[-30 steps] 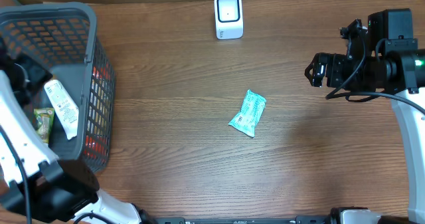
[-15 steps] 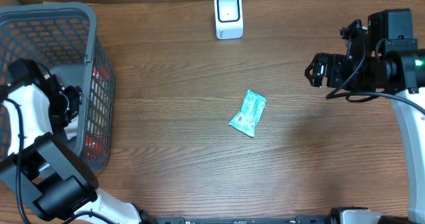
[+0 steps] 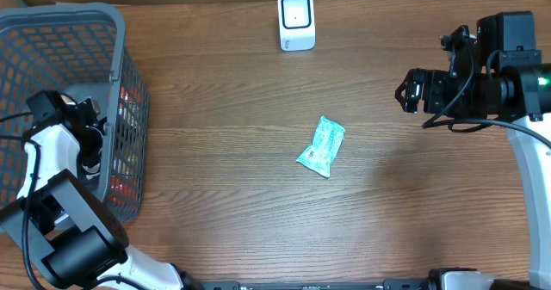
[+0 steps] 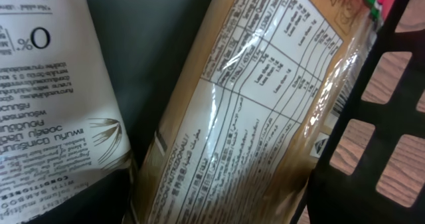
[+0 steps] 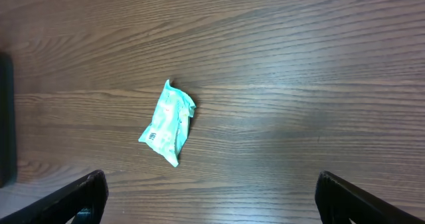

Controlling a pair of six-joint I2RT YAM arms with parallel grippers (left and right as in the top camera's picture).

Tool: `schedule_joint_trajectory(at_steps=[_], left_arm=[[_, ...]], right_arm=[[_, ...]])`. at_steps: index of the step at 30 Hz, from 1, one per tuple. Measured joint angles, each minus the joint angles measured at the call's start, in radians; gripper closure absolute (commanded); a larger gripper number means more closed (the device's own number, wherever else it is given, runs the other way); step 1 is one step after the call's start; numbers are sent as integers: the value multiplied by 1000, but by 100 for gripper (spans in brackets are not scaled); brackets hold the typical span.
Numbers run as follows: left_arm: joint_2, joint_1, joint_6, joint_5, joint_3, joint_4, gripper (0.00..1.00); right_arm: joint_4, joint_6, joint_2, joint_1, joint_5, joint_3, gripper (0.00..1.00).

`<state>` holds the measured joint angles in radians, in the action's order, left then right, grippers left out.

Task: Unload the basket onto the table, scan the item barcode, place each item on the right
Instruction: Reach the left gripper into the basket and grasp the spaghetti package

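Note:
A small teal packet lies flat on the wooden table near the middle; in the right wrist view the teal packet shows a small dark printed patch at its lower end. The white scanner stands at the table's far edge. My right gripper hovers open to the right of the packet, and in its wrist view the right gripper holds nothing. My left gripper reaches down into the grey basket. Its fingers show dark at the bottom edge of its wrist view; its camera is close on a golden-brown packet.
Inside the basket a white printed pouch lies beside the golden-brown packet, and the basket's dark mesh wall stands at the right. Red items show through the basket's side. The table's far edge runs behind the scanner.
My left arm has swung in over the basket and lowered into it, hiding the items that showed there. The right arm and the teal packet have not moved.

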<state>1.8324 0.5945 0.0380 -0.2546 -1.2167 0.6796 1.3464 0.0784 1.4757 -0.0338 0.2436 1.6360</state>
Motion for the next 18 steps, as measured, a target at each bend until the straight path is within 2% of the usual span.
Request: schedule_joint_trajectory(at_steps=[4, 7, 9, 11, 12, 18], left_arm=[[-11, -6, 12, 0, 27, -29, 29], [-13, -16, 21, -1, 46, -47, 36], [-13, -25, 25, 3, 66, -60, 57], [-16, -34, 26, 4, 78, -73, 90], [-20, -37, 32, 2, 83, -82, 96], [-46, -48, 43, -12, 88, -86, 96]], right_arm=[[0, 0, 0, 0, 0, 0, 0], [0, 0, 0, 0, 0, 0, 0], [0, 0, 0, 0, 0, 0, 0], [0, 0, 0, 0, 0, 0, 0], [0, 0, 0, 0, 0, 0, 0], [1, 0, 0, 0, 0, 0, 0]])
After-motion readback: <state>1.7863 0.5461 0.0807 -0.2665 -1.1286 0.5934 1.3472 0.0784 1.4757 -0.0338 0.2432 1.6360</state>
